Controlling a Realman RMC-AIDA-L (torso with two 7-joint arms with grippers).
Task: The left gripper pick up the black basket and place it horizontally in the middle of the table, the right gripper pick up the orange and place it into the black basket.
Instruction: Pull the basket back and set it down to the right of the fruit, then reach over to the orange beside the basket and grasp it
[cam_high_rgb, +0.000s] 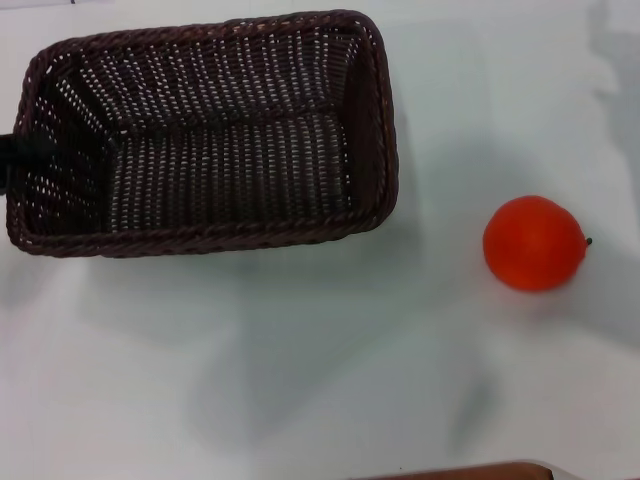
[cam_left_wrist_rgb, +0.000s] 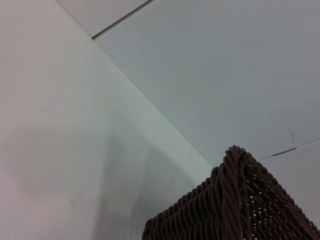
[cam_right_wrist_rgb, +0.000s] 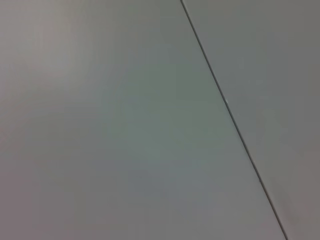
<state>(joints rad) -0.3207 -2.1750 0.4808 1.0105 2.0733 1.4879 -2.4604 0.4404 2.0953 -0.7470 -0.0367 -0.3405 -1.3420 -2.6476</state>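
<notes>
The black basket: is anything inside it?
No. The black basket shows only its woven floor and walls; the orange lies outside on the table. Nothing shows under it.

A plain white surface (cam_high_rgb: 300, 380) filled the head view, smooth and evenly lit, with soft grey shadows lying across its near middle and at the far right. A brown strip (cam_high_rgb: 470, 470) edged it at the near side. The wrist views showed pale flat panels (cam_left_wrist_rgb: 210, 75) divided by thin dark seams (cam_right_wrist_rgb: 230, 115).

Plain pale surface (cam_right_wrist_rgb: 125, 130), thin dark diagonal seam (cam_right_wrist_rgb: 235, 125)
</notes>
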